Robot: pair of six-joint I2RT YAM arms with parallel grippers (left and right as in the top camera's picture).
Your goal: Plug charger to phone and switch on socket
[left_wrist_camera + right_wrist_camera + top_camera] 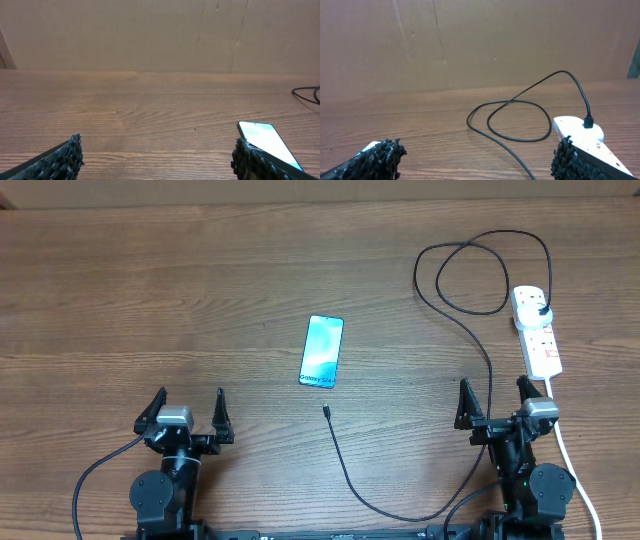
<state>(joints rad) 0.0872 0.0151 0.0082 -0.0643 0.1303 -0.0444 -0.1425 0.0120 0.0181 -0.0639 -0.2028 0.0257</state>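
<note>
The phone (321,351) lies flat mid-table, its cyan screen lit, dark text at its near short edge. It also shows in the left wrist view (267,141). The charger cable (470,330) runs from its black plug (541,308) in the white socket strip (536,330), loops at the back, passes the right arm and curves back to its connector tip (326,411), which lies just short of the phone. The loop (512,120) and strip (582,137) show in the right wrist view. My left gripper (186,417) and right gripper (495,402) are open and empty at the near edge.
The strip's thick white cord (575,470) runs down past the right arm to the table's front edge. A brown cardboard wall (160,35) stands behind the table.
</note>
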